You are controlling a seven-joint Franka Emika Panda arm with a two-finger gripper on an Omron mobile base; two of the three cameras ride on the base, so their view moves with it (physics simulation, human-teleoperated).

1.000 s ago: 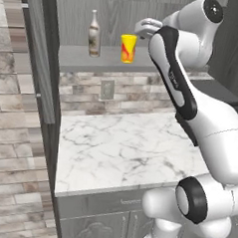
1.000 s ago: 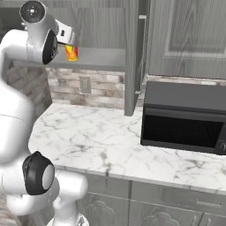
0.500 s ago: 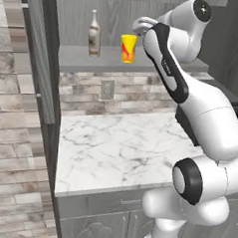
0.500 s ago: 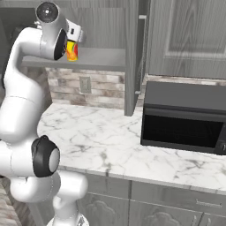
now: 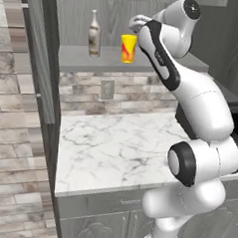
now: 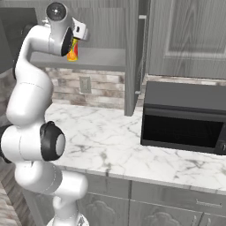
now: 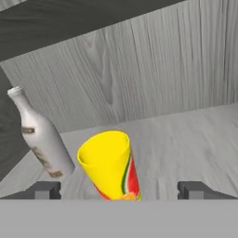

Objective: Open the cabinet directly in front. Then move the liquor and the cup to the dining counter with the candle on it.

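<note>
Cup (image 7: 109,165), bright yellow and tapered with a red-and-green mark on its side, stands upright on the grey shelf (image 7: 186,144) of the open wall cabinet (image 5: 163,6), directly ahead of the pincer (image 7: 119,189) and between the lines of its two dark fingertips (image 7: 44,189); the fingertips stand wide apart, one to each side of the cup, and nothing is held between them; whether they touch the cup cannot be told, though a gap shows on either side in the hand view. Beyond the cup and to the pincer's left in the hand view stands the liquor (image 7: 39,137), a slim-necked bottle with a pale label, near the cup but apart from it; behind both runs the cabinet's wood-grain back wall (image 7: 139,65). In the left base view the cup (image 5: 128,48) sits just beside the white hand at shelf height, with the liquor (image 5: 94,33) farther along the shelf on the side away from the arm; the open cabinet door (image 5: 42,56) hangs edge-on beyond the bottle. In the right base view the cup (image 6: 73,50) shows partly behind the wrist. Below the pincer lies a white, grey-veined marble counter (image 5: 114,145) against a brick backsplash (image 5: 137,94) with a wall outlet (image 5: 107,89); a black microwave (image 6: 183,117) rests on that counter, well off to the pincer's right.
</note>
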